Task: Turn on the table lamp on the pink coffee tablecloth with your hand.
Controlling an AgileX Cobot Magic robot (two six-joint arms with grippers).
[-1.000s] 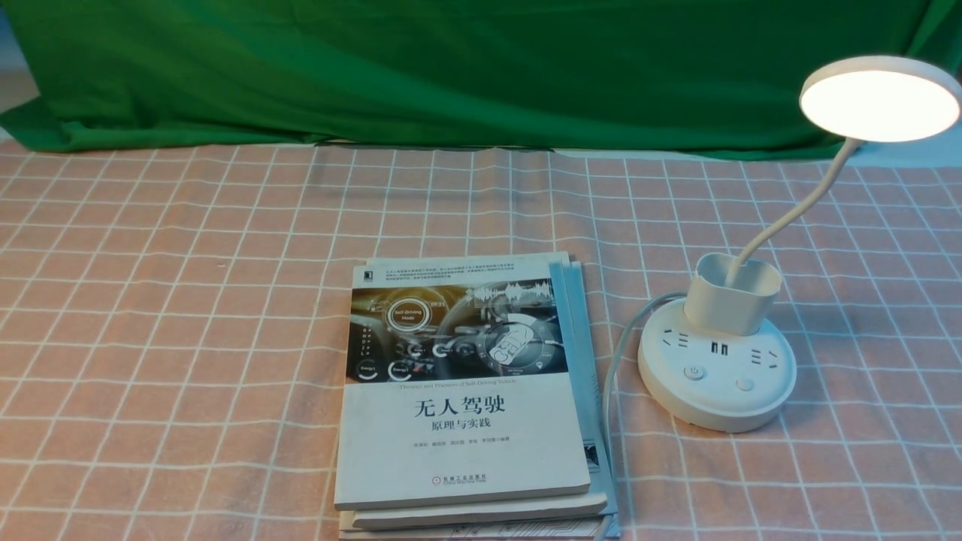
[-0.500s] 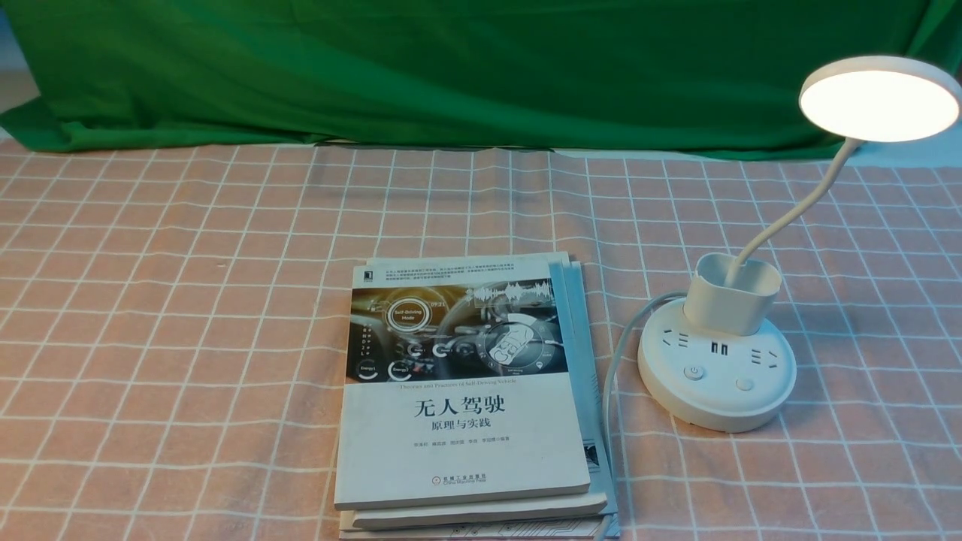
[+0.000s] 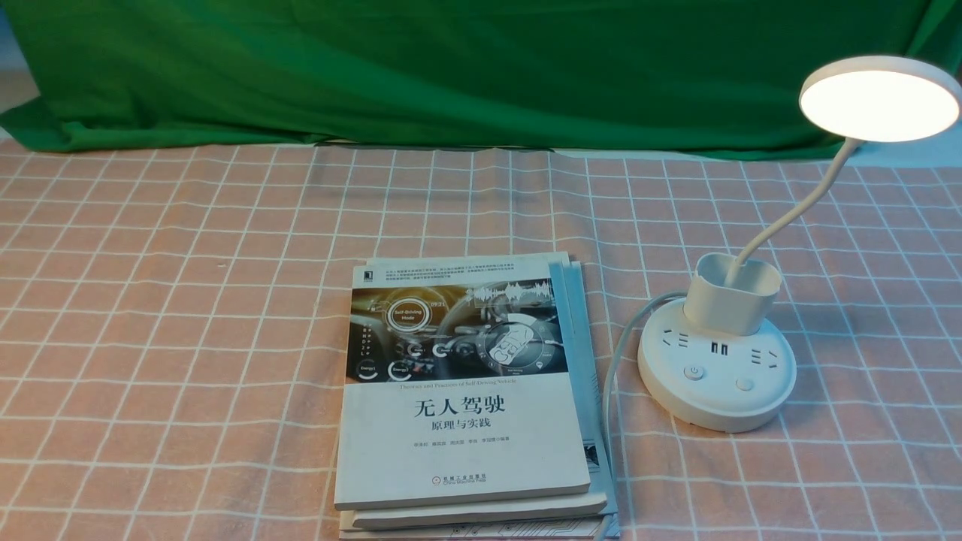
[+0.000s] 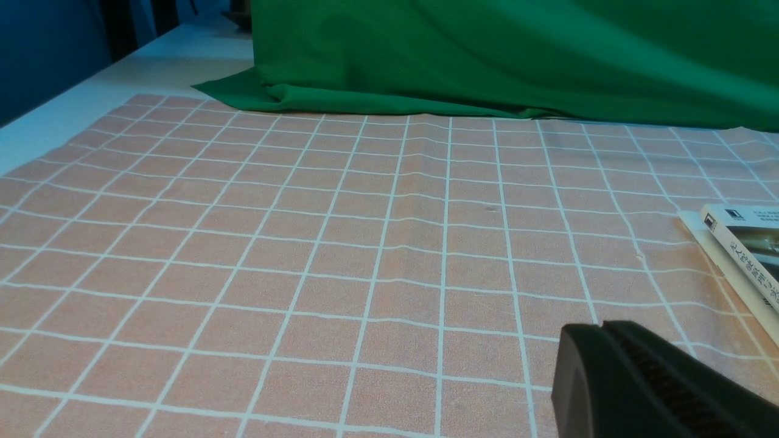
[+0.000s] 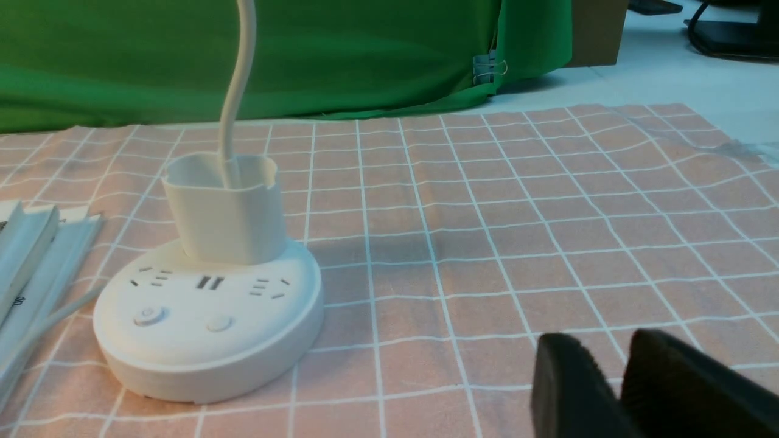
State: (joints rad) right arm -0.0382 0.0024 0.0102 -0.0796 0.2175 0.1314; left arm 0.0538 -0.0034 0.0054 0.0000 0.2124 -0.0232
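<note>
The white table lamp stands at the right of the pink coffee tablecloth [image 3: 188,300]. Its disc head [image 3: 879,101] glows brightly above the cup holder and round base [image 3: 716,376] with two buttons. In the right wrist view the lamp base [image 5: 207,322] sits on the cloth, well apart from my right gripper [image 5: 599,347], whose black fingertips stand slightly apart with nothing between them. My left gripper [image 4: 602,328] is shut and empty over bare cloth [image 4: 304,243]. Neither hand shows in the front view.
A stack of books [image 3: 466,391] lies beside the lamp base, also seen in the left wrist view [image 4: 742,243] and right wrist view [image 5: 30,243]. The lamp's white cable [image 3: 616,353] runs between them. A green cloth [image 3: 451,68] hangs at the back.
</note>
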